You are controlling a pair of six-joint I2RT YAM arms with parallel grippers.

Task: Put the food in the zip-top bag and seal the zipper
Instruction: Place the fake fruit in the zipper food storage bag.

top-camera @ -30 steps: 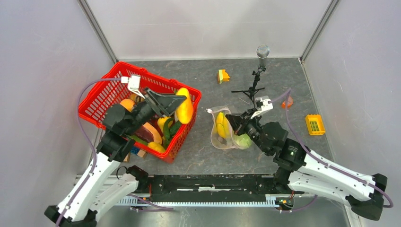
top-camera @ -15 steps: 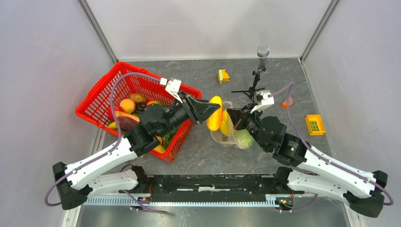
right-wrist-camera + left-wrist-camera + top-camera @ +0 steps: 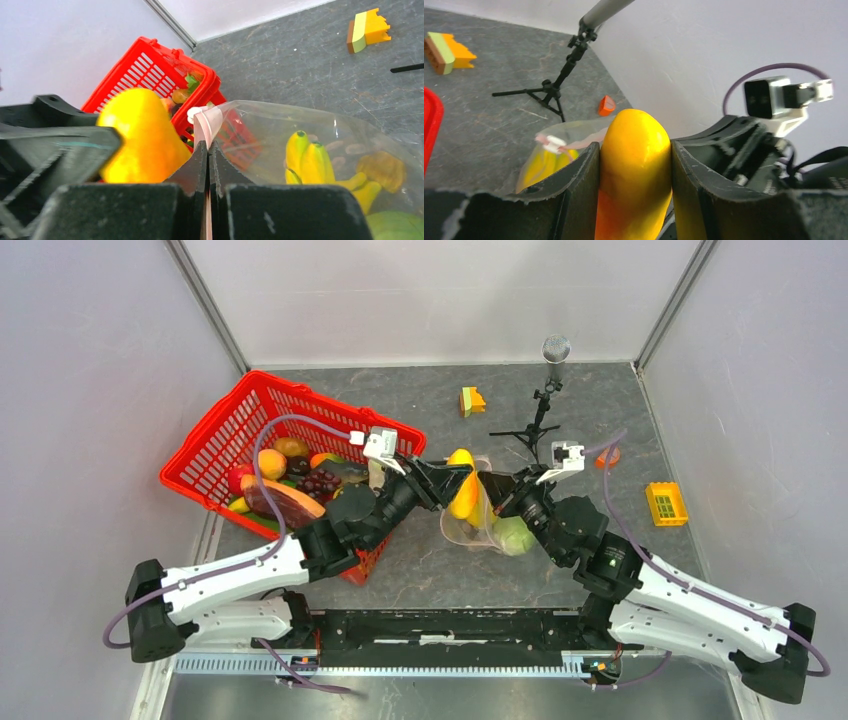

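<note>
While left fingers (image 3: 574, 192) grip one yellow mango (image 3: 636, 165), right fingers (image 3: 192, 175) pinch the zipper (image 3: 209, 125) of one zip-top bag (image 3: 300, 117).

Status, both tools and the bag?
Left tool gripping yellow-orange fruit at bag mouth. Right tool shut on pink zipper, lifting that edge. Bananas already inside; nothing blocking.

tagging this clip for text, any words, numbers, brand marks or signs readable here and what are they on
No readable text in any view.
Basket, bag, mango, yellow block: no print shows on them.
White patches on the base rail: too small to tell whether they bear text.
</note>
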